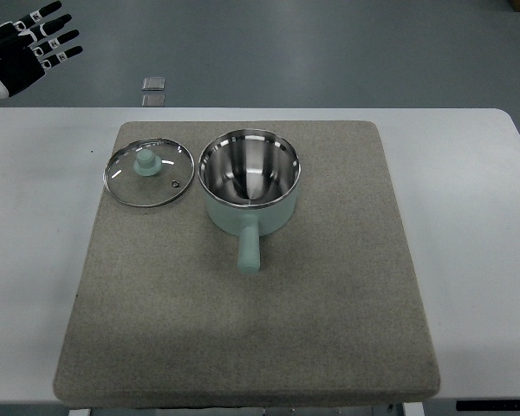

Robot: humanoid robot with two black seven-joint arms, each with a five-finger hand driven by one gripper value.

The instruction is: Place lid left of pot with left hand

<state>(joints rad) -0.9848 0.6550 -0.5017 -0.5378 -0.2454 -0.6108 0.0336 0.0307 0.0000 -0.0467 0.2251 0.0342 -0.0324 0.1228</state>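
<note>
The left hand (28, 49) is hovering far left, fingers spread and empty, while the lid (149, 176) is lying just left of the pot (249, 184).

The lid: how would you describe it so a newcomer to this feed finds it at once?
On the white table lies a large grey-brown mat, with a mint-green pot on its far central part. The lid lies flat just left of the pot: a round glass disc with a metal rim and a mint knob, unlike the deep steel-lined pot.

No legible text, brand, number or sign on the pot (248, 178), lid (148, 173) or mat (243, 329)
</note>
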